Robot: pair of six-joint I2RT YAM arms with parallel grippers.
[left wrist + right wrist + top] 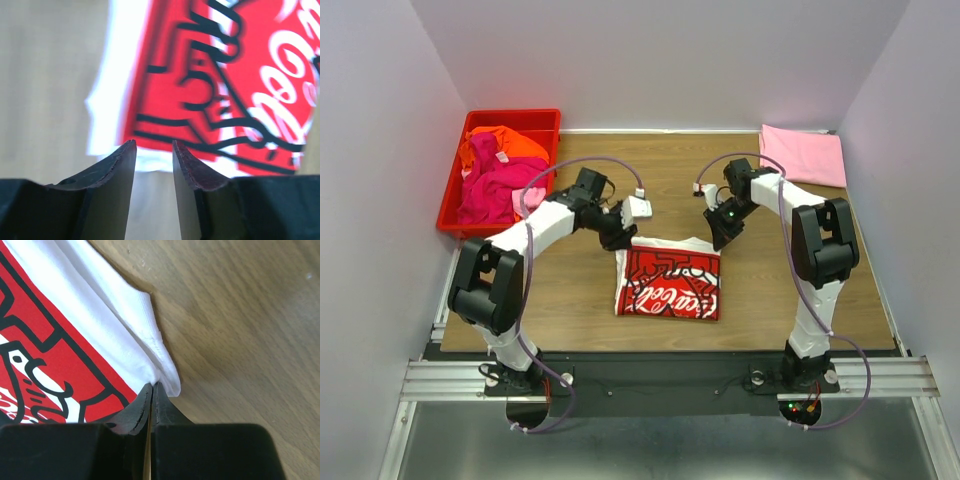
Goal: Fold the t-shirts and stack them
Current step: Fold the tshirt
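Red print reading "Coca-Cola" covered the one white t-shirt (668, 284), folded mid-table. The right gripper (152, 387) was closed, pinching its far right corner. The left gripper (154, 145) hung narrowly parted and empty over its far left edge. One pink t-shirt (803, 155) lay far right. One orange t-shirt, one magenta t-shirt and one light pink t-shirt filled the red bin (510, 118).

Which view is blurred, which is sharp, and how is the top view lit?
Left wrist: the shirt is smeared with blur, the left pincer crisper. Right wrist: shirt hem and table grain sharp. Top: even light, soft shadows.
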